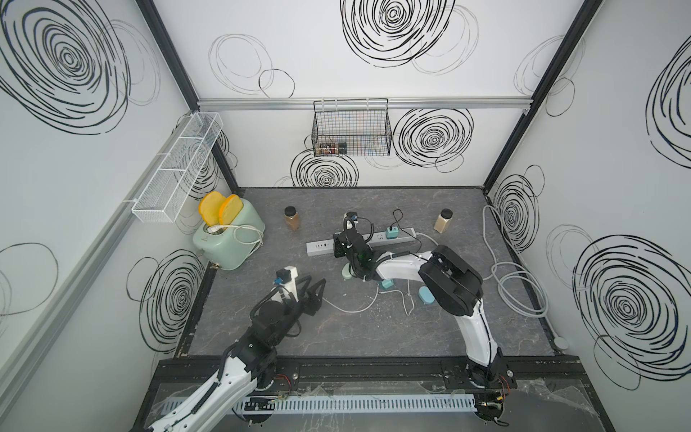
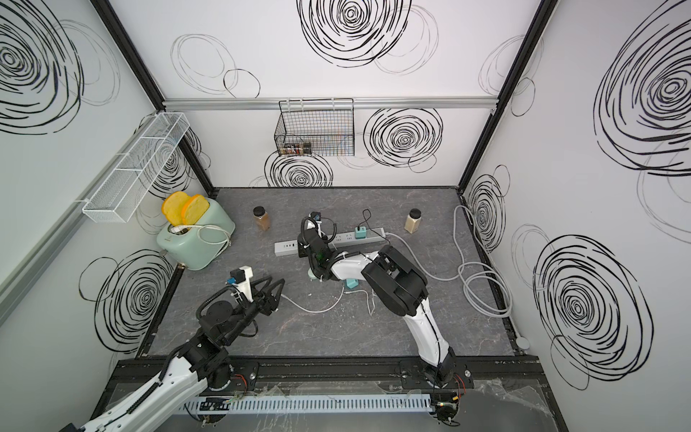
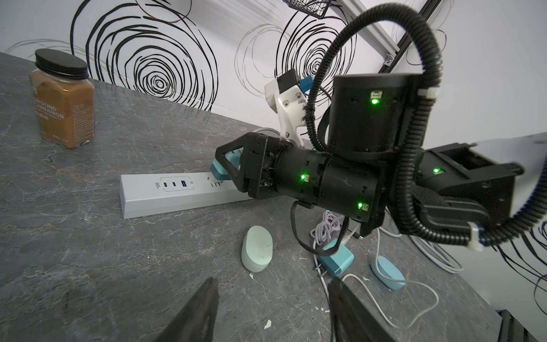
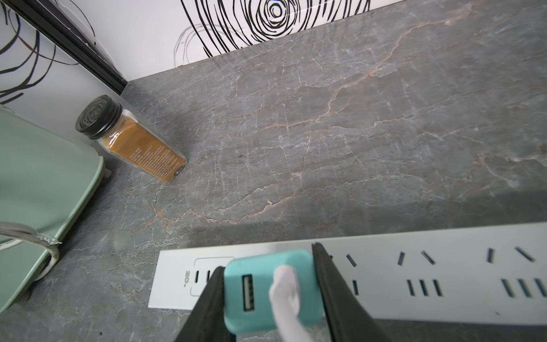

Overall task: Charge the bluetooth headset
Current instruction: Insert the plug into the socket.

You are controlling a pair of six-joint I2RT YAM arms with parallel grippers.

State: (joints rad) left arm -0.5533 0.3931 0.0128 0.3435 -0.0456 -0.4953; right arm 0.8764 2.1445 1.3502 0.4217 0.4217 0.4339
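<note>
Nearest, the left end effector (image 3: 272, 284) hangs above the table (image 4: 325, 133) with its jaws apart and nothing between them. Just beyond it lies a loose white cable (image 1: 355, 308). Past that is the pale blue oval case (image 3: 387, 272), which I take for the headset. It is smooth, rounded and lying flat, and a white lead appears to meet one end. A spare adapter (image 3: 336, 260) and a mint oval case (image 3: 257, 248) lie close by.

Farther on, the right end effector (image 4: 268, 266) is clamped on the teal adapter (image 4: 236, 316). It holds it over the power strip (image 4: 444, 266), between the USB panel and the first slot group. Contact cannot be told, and the prongs are hidden in the wrist view.

Judgement: the step is seating this adapter.
- Shift it toward the slot pair and square the body to the strip.
- Press straight down. The strip lies loose and may skate, so the idle arm could brace it.
- Mind slack in the pale lead leaving the adapter's face, where one USB port is free.

Beyond, a plugged adapter (image 1: 392, 233) sits farther along the strip, and a cinnamon jar (image 4: 139, 145) stands near the back wall.
</note>
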